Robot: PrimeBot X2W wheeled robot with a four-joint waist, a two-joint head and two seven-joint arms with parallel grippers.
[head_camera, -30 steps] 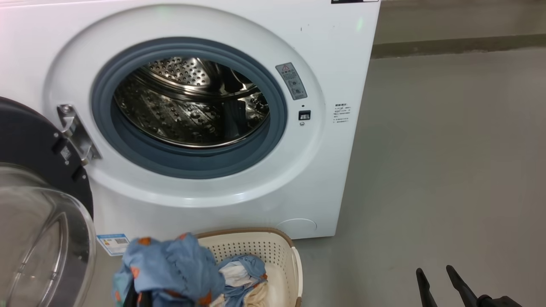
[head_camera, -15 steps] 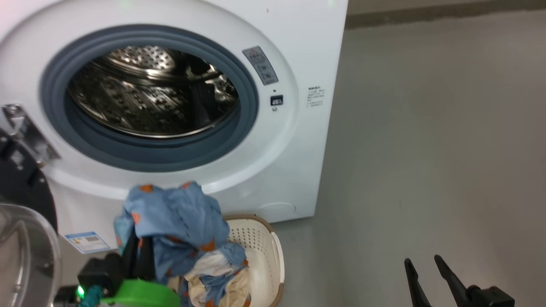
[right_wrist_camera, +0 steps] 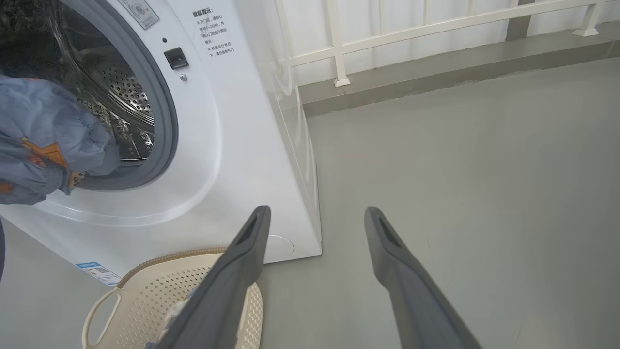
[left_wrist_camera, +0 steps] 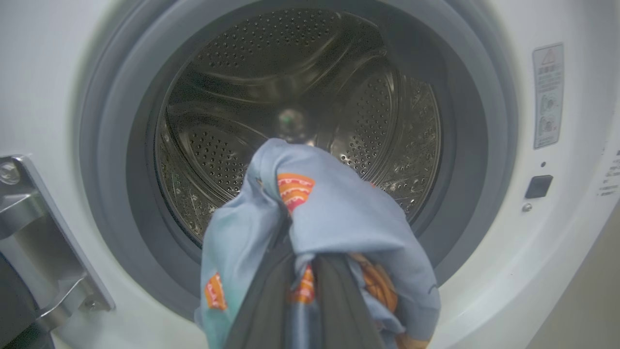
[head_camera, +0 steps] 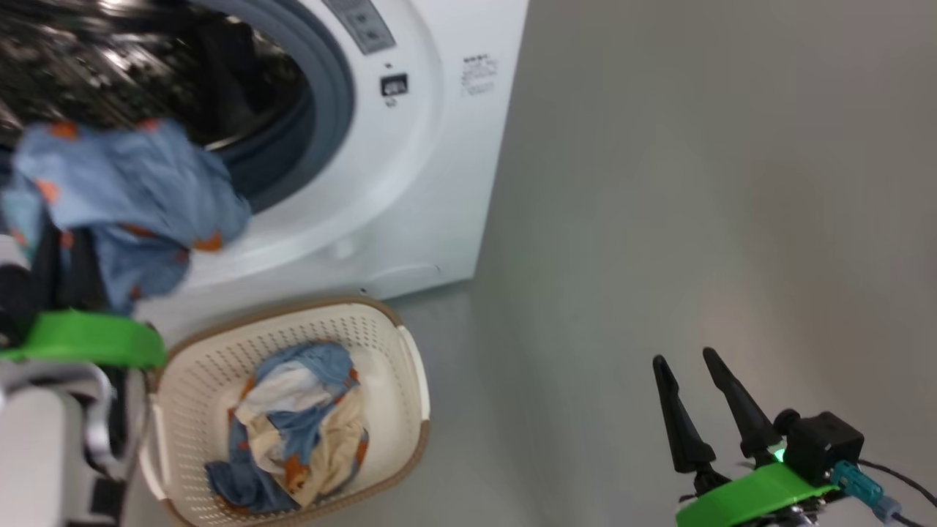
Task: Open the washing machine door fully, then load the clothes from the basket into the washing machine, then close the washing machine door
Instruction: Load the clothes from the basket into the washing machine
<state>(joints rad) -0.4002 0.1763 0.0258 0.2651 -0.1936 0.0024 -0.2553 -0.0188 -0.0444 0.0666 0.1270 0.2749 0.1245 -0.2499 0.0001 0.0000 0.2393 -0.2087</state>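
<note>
My left gripper (left_wrist_camera: pixel 300 291) is shut on a blue garment with orange print (left_wrist_camera: pixel 334 213), one of the clothes. It holds the garment in front of the washing machine's (head_camera: pixel 410 183) open drum mouth (left_wrist_camera: pixel 300 97), at its lower rim. The cloth drapes over the fingers and hides their tips. More clothes (head_camera: pixel 293 432), blue and cream, lie in the cream basket (head_camera: pixel 395 380) on the floor below the machine. The washing machine door is out of view apart from its metal hinge (left_wrist_camera: pixel 43 232). My right gripper (head_camera: pixel 692 366) hangs open and empty over the floor, right of the basket.
Bare grey floor (head_camera: pixel 695 183) stretches to the right of the machine. A white railing (right_wrist_camera: pixel 339 43) on a low kerb runs behind it. The basket (right_wrist_camera: pixel 145 295) stands close against the machine's front.
The head camera has swung right and down. My left gripper has lifted the blue garment out of the basket up to the drum mouth. The right gripper stays open.
</note>
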